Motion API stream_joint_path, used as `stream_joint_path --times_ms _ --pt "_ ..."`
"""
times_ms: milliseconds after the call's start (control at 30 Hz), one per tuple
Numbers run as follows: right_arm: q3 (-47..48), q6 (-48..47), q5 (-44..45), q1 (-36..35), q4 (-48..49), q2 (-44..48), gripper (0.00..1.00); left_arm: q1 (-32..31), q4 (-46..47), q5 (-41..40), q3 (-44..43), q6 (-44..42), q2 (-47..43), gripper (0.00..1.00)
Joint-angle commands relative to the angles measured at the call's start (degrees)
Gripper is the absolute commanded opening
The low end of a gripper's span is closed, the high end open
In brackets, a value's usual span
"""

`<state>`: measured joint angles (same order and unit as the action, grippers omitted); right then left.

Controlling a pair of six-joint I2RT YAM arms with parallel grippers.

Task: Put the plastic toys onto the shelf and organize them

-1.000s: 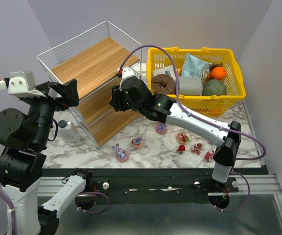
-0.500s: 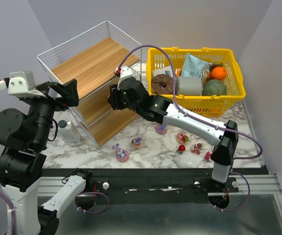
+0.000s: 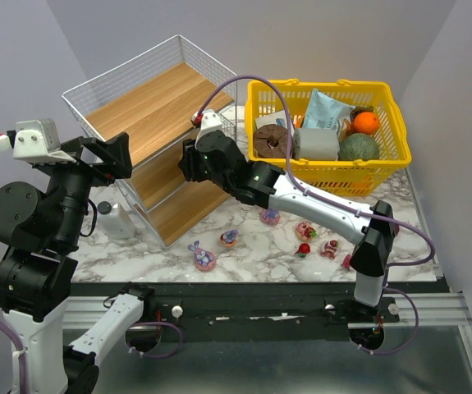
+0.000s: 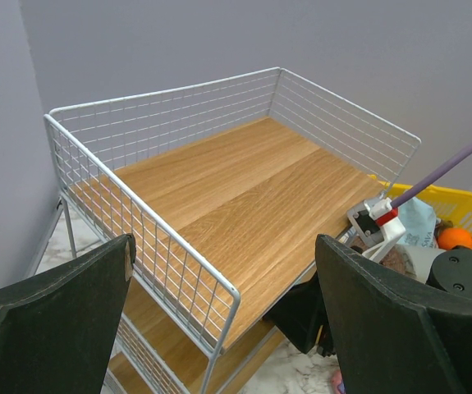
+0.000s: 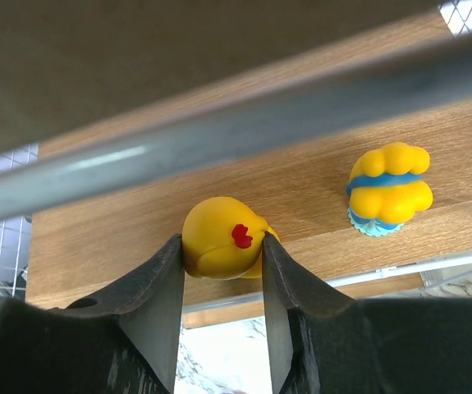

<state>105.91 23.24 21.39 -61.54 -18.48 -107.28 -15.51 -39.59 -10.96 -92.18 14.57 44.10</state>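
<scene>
My right gripper (image 5: 222, 250) is shut on a yellow duck-like toy (image 5: 217, 239) with a red mark, held over a wooden board of the shelf (image 5: 301, 176). A second yellow toy with a blue band (image 5: 387, 189) stands on that board to the right. In the top view the right gripper (image 3: 193, 161) reaches into the middle tier of the wire shelf (image 3: 149, 107). Several pink and purple toys lie on the marble table, such as these three (image 3: 203, 258) (image 3: 270, 216) (image 3: 305, 231). My left gripper (image 4: 227, 328) is open and empty, raised above the shelf's top board (image 4: 236, 189).
A yellow basket (image 3: 383, 168) of groceries stands at the back right, next to the shelf. A small white bottle (image 3: 114, 220) stands left of the shelf's foot. The right arm's purple cable (image 3: 252, 82) arcs over the basket's left end.
My right gripper has pushed a little further left into the shelf's middle tier with the duck toy. The left arm has not moved.
</scene>
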Motion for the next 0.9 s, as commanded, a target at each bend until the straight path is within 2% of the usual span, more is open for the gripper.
stream_joint_path --times_ms 0,467,600,867 --pt "0.0 1.5 1.6 -0.4 -2.8 -3.1 0.37 -0.2 -1.3 -1.3 0.2 -0.9 -0.4 0.99" --pt "1.8 2.4 2.2 -1.0 -4.4 -3.7 0.52 -0.3 -1.2 -1.6 0.2 -1.1 -0.3 0.99" --pt "3.5 2.7 2.2 -1.0 -5.7 -3.7 0.62 -0.3 -1.3 -1.6 0.2 -1.0 -0.3 0.99" --pt "4.0 2.9 0.2 -0.9 -5.6 -2.7 0.72 -0.3 -1.3 -1.6 0.0 -1.1 -0.2 0.99"
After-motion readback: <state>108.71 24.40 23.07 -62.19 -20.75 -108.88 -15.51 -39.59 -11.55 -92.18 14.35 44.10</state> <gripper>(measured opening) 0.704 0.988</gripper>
